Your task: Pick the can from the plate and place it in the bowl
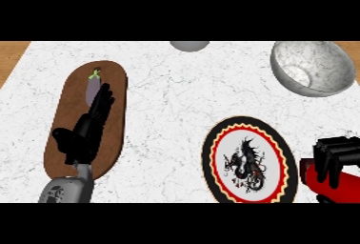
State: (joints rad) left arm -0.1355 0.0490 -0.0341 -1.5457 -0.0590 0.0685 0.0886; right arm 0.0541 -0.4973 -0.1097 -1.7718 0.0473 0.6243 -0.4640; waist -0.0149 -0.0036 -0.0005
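Nearest, at the lower right edge of the view, the right hand (pixel 336 155) has its fingers curled over the top of the red can (pixel 320 183). The can sits just beside the right rim of the dragon-patterned plate (pixel 207 155) and is partly cut off by the frame, so I cannot tell whether it is clear of the counter. Nothing stands on the plate's face, so I judge the pick done and the carry to the bowl to be the step in hand.

On the other side, the left hand (pixel 88 128) lies open with straight fingers over the oval wooden board (pixel 67 109). Its fingertips are close to the eggplant (pixel 90 88), and it plays no part in this step.

Farther off, well beyond the right hand and almost in line with it, the grey marbled bowl (pixel 330 71) sits tilted, its opening facing the view. The path runs nearly straight away from the robot over bare marbled counter (pixel 169 119), with nothing in between.

To do the step well, raise the can high enough to pass over the bowl's near rim. Keep it upright (a tilted can is likelier to slip in curled fingers) and bring it over the bowl's middle rather than its wall. Lower it inside before the fingers open. A grey rounded object (pixel 189 45) at the far edge lies well to the left and should not interfere.
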